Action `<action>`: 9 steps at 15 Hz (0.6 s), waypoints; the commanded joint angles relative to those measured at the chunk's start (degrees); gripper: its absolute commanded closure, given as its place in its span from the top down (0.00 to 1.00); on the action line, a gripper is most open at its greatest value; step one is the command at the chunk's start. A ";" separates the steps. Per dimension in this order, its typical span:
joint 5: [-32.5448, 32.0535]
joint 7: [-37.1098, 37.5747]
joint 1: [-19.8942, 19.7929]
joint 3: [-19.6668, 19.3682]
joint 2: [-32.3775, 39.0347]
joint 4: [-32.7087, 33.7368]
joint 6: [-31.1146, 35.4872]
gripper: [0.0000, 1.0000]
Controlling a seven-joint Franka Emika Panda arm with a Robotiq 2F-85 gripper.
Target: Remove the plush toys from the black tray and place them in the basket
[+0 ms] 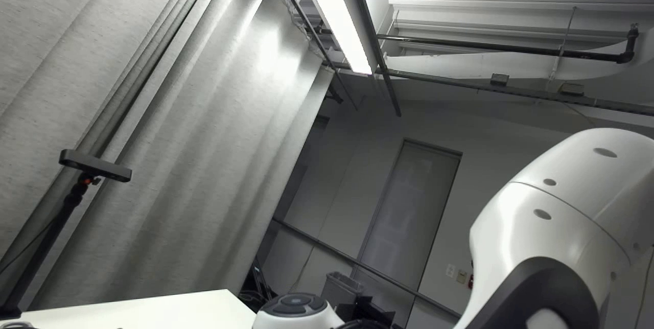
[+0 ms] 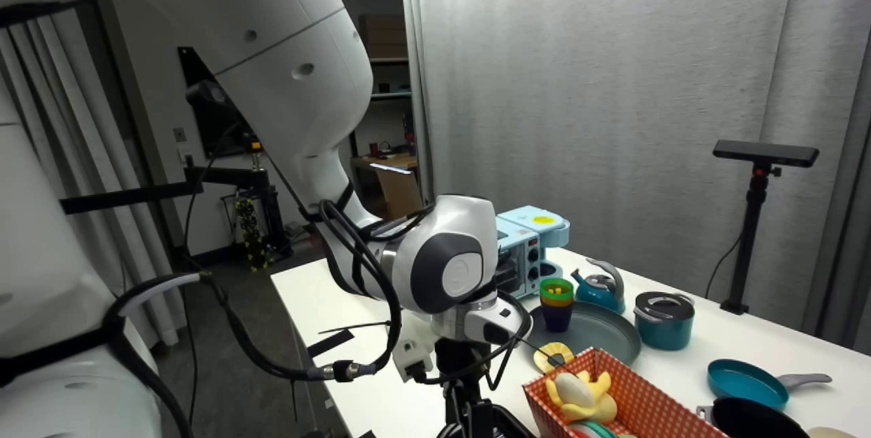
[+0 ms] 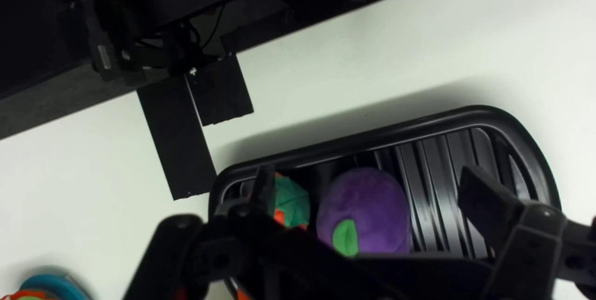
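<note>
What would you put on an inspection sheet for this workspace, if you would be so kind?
Surface: white table; black strips at one edge.
Job's things: black tray holds a purple toy and a partly hidden green and orange toy; checked basket, cut off by the frame, holds a yellow toy among other things.
Clutter: pot, pan, kettle, stacked cups, gray plate, toaster oven.
Gripper: open; the purple toy shows between its two sides, not gripped.
Cables: dark cables loop beside the arm.
Surroundings: gray curtain in both exterior views; a stand-mounted camera.
</note>
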 commanded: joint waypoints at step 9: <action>-2.51 1.11 1.41 -3.72 13.76 4.63 13.46 1.00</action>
